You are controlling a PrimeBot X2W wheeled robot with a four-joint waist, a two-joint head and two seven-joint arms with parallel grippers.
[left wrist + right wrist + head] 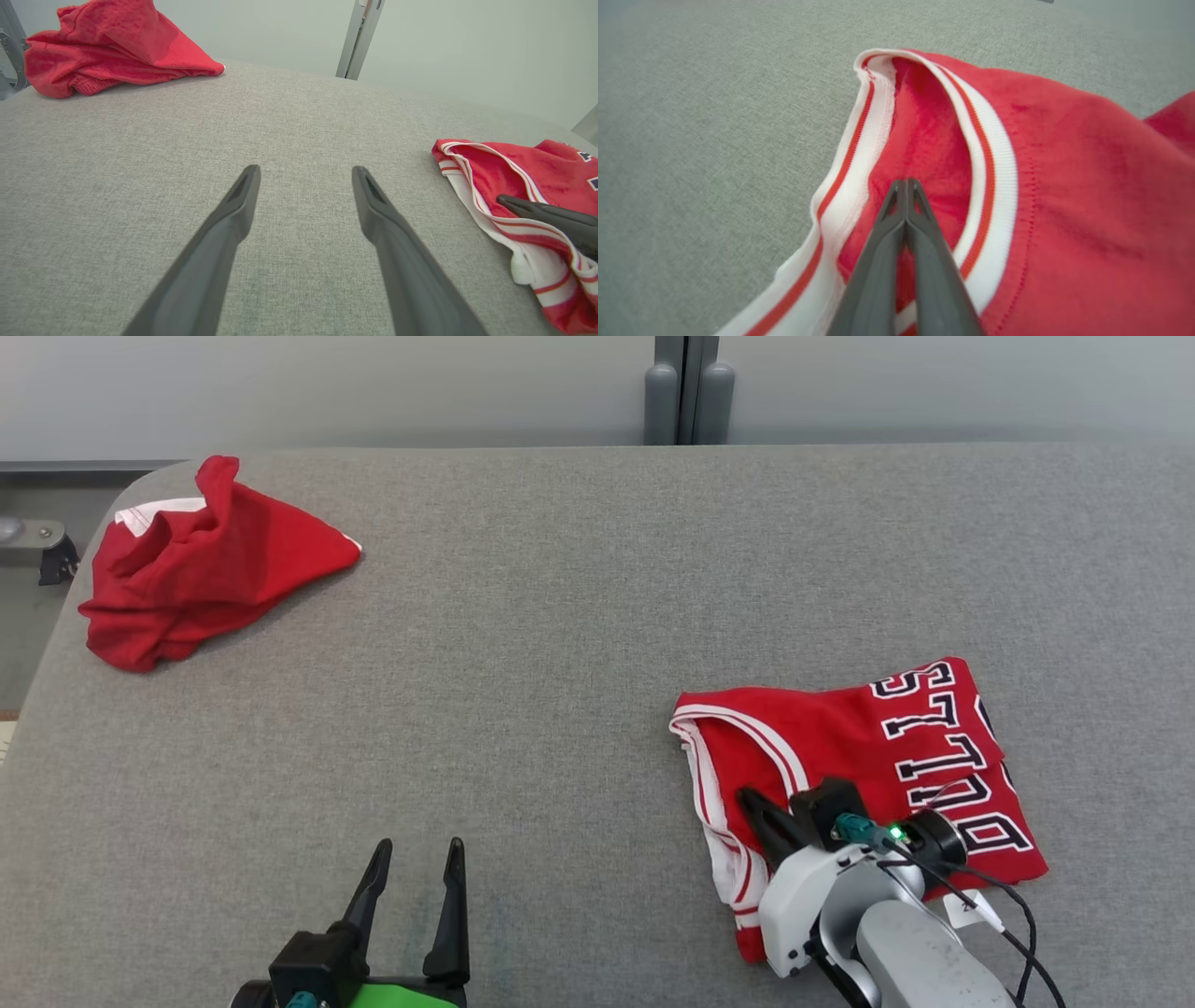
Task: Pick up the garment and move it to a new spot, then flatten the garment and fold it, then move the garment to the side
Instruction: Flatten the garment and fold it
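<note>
Head view: the folded jersey (840,737) lies flat on the grey worktop (560,616), directly under the right gripper (750,798), whose two fingers are pressed together over the striped edge nearest the left gripper (419,847). The left gripper stands with its fingers apart above bare worktop, well clear of the jersey. A crumpled red garment (205,569) sits far ahead and to the left of it.

Left wrist view: between the spread fingers there is only grey cloth; the jersey lies off to their right, with the right gripper's dark tip on it.

Right wrist view: the closed fingertips rest on red fabric inside the loop of white, red-striped trim (994,154). Whether they pinch a fold cannot be told.
</note>
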